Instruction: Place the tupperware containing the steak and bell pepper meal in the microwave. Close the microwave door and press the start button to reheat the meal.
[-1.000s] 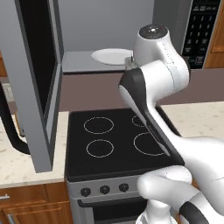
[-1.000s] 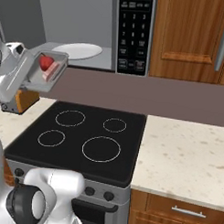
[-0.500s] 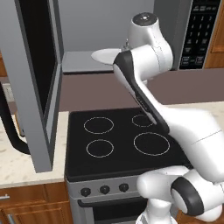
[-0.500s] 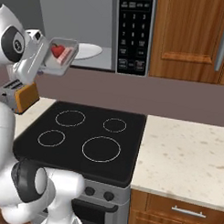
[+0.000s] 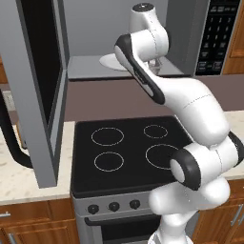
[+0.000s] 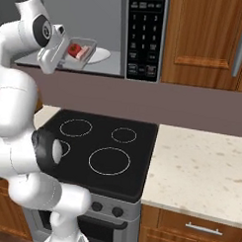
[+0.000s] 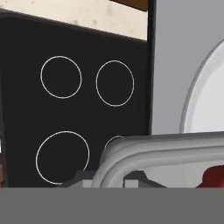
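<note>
I have the tupperware point(image 6: 81, 49) pinched by one rim in the gripper point(image 6: 62, 55), at the mouth of the microwave point(image 6: 111, 24), just over its white plate point(image 6: 98, 56). Light, stiff, probably slick; loose food, so I keep it level.

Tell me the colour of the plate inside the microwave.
White; the plate shows best in the right base view.

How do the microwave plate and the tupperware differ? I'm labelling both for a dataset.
The plate is white, round and flat, lying on the microwave floor; the tupperware is clear, rectangular and walled, held tilted at the opening by the gripper. The plate looks bare; the tupperware holds red food. Both are shallow.
</note>
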